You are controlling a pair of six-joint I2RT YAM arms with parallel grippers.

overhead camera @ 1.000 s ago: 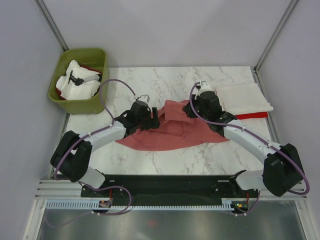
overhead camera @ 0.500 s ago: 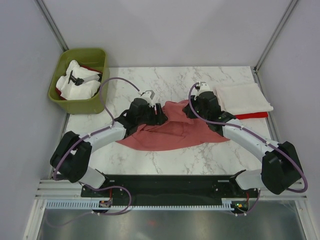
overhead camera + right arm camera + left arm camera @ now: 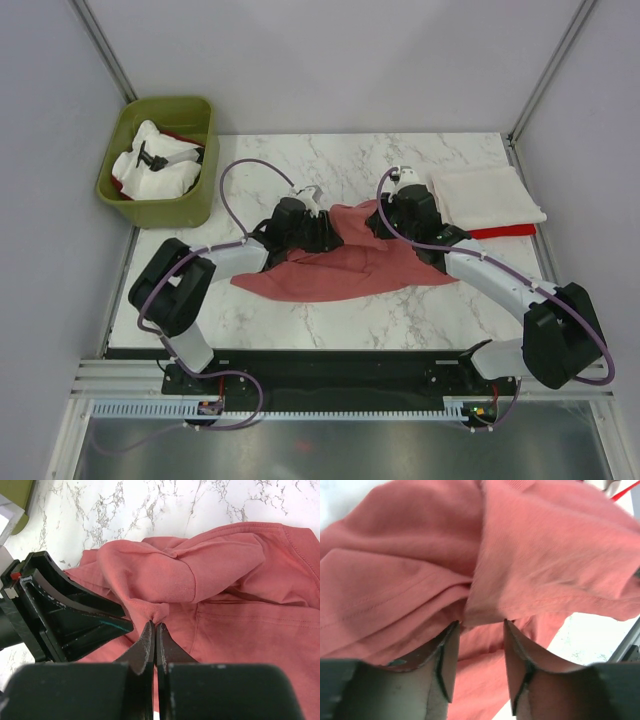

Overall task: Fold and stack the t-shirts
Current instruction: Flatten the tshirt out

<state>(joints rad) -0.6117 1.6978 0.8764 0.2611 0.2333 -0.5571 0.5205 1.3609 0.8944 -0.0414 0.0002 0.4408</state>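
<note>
Salmon-red shirt (image 3: 345,262): crumpled, centre of top view.
Left gripper (image 3: 480,625): fingers apart, fold at tips.
Right gripper (image 3: 154,626): pinched together on its cloth.

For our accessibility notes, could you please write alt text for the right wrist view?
The right gripper, fingers shut, pinches a raised fold of the salmon-red t-shirt lying rumpled on the white marble table.

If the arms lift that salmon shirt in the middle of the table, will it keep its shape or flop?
Probably flops: the salmon shirt lies bunched in soft folds. It would likely hang from the pinch point, since the right gripper, shut on it, draws cloth into a small peak.
</note>
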